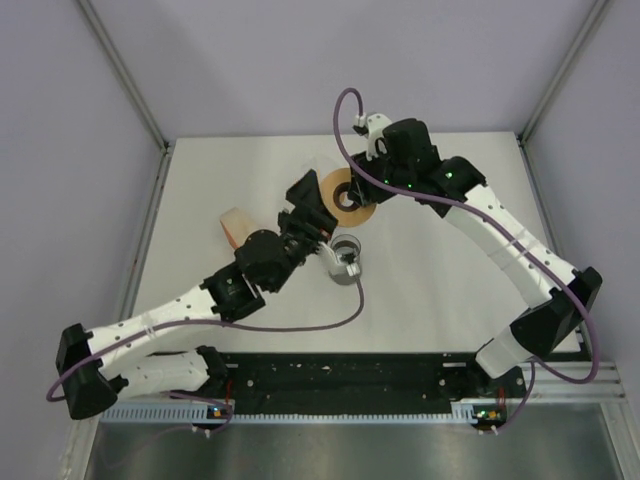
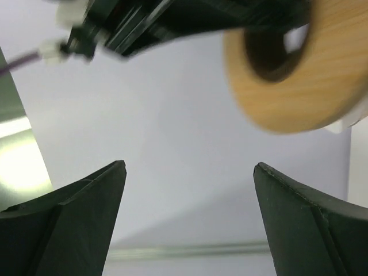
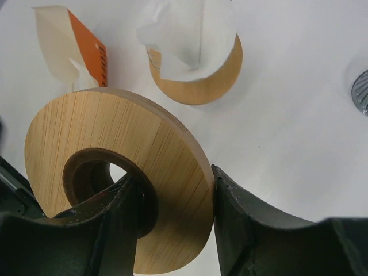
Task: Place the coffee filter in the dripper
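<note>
- The right gripper [image 3: 169,181] is clenched on a wooden ring [image 3: 161,155]. In the right wrist view one finger sits inside the ring's dark centre hole and the other presses on the outer rim, at the lower middle of the frame.
- The ring is held on edge, tilted, and fills the lower left of that view. In the overhead view it shows near the upper middle, just beside the tip of the right arm.
- The left gripper [image 2: 190,165] is released. In its wrist view the two black fingers [image 2: 86,213] stand wide apart at the bottom corners, with only pale wall between them.
- In the left wrist view the ring appears blurred in the upper right, above and beyond the spread fingers and not touching them.
- The coffee filter [image 3: 184,40], white and crumpled, stands in a round wooden cup [image 3: 207,86] at the upper middle of the right wrist view. It rises above the cup's rim.
- An orange-edged paper packet [image 3: 89,49] lies at the upper left of that view, near the cup but apart from it.
- A ribbed metal cup [image 3: 359,92] is cut off by the right edge. In the overhead view it stands on the white table [image 1: 430,290] at the centre, just beside the left arm's wrist.
- The pictures do not settle which of these pieces is the dripper.
</note>
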Controlling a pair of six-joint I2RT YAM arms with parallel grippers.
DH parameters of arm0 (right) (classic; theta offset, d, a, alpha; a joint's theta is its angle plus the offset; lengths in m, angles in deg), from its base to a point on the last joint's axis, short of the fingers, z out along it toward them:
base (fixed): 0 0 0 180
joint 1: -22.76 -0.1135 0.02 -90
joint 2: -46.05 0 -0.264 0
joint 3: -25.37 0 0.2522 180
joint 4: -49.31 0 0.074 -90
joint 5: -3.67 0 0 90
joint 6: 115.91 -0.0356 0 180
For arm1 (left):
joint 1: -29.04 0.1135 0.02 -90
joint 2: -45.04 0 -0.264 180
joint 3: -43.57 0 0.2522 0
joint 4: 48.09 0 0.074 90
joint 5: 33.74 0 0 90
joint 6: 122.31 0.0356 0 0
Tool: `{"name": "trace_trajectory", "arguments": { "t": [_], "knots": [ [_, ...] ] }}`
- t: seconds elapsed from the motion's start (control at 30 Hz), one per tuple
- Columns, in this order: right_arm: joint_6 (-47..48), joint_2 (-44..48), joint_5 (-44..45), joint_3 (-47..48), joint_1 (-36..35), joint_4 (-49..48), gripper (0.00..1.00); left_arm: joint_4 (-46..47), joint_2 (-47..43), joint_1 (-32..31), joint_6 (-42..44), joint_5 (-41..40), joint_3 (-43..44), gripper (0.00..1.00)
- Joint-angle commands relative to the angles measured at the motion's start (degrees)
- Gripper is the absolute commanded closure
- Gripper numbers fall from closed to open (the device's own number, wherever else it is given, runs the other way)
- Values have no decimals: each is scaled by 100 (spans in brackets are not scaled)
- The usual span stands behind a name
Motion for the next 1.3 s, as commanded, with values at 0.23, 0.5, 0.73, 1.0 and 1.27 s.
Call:
{"name": "trace_trajectory", "arguments": {
  "t": [0.23,0.5,0.73,1.0,1.27],
  "knots": [
    [-28,332,-205,-921,188,-81,100,-3336,-191,2134,-4811,-1367,2058,2],
    [15,34,-259,-1212,74,-362,100,-6150,204,4289,-7475,55,2831,1],
    [50,-212,-363,-1581,-67,-766,99,-7522,731,5001,-9243,1847,3148,1],
    [77,-643,-487,-1573,-67,-899,97,-7101,573,5195,-9842,2378,2954,0],
    [33,-608,-398,-1810,-67,-881,88,-7250,503,5222,-9737,2237,3112,0]
  ]
}}
